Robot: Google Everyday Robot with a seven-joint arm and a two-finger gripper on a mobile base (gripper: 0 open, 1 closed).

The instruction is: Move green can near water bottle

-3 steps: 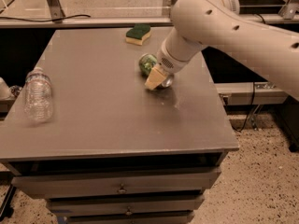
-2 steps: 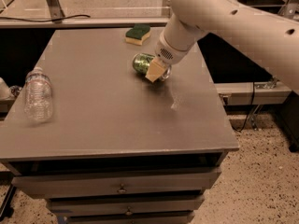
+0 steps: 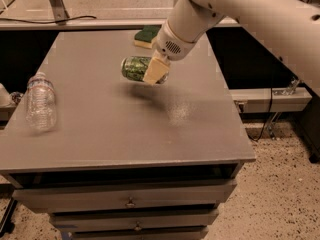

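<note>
The green can point(image 3: 134, 67) has a green and white label and hangs on its side above the grey table top point(image 3: 110, 124). My gripper point(image 3: 156, 72) is shut on the can's right end and holds it clear of the surface, with a shadow beneath it. The water bottle point(image 3: 40, 102) is clear with a white cap and lies on its side near the table's left edge, well to the left of the can.
A green-and-yellow sponge point(image 3: 146, 36) lies at the table's far edge, behind the gripper. The table has drawers point(image 3: 130, 202) in front. A cable runs along the counter at the back left. A speckled floor lies to the right.
My gripper has lifted the green can off the table and carried it to the left, toward the water bottle. The bottle and the sponge have not moved.
</note>
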